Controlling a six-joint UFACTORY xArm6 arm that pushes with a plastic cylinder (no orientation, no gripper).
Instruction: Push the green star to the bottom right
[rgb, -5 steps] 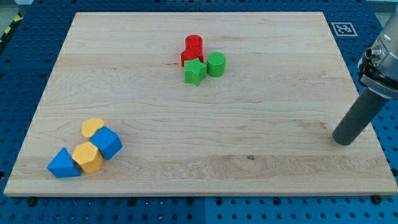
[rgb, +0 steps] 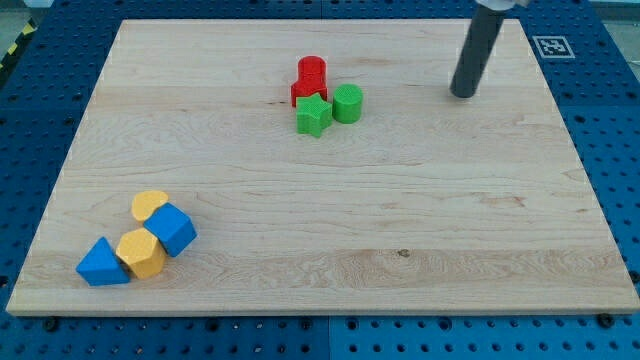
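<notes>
The green star (rgb: 313, 114) lies on the wooden board (rgb: 320, 230) near the top centre. It touches a green cylinder (rgb: 347, 103) on its right and a red block (rgb: 304, 93) above it, with a red cylinder (rgb: 312, 71) behind that. My tip (rgb: 462, 94) rests on the board well to the right of this cluster, about level with the green cylinder and apart from all blocks.
At the view's bottom left lies a second cluster: a yellow block (rgb: 149, 205), a blue block (rgb: 172, 229), a yellow hexagonal block (rgb: 141, 252) and a blue triangle (rgb: 101, 263). A marker tag (rgb: 549, 46) sits off the board's top right corner.
My tip has moved from the board's right edge up and to the left, to the upper right area nearer the green cluster. No block has moved.
</notes>
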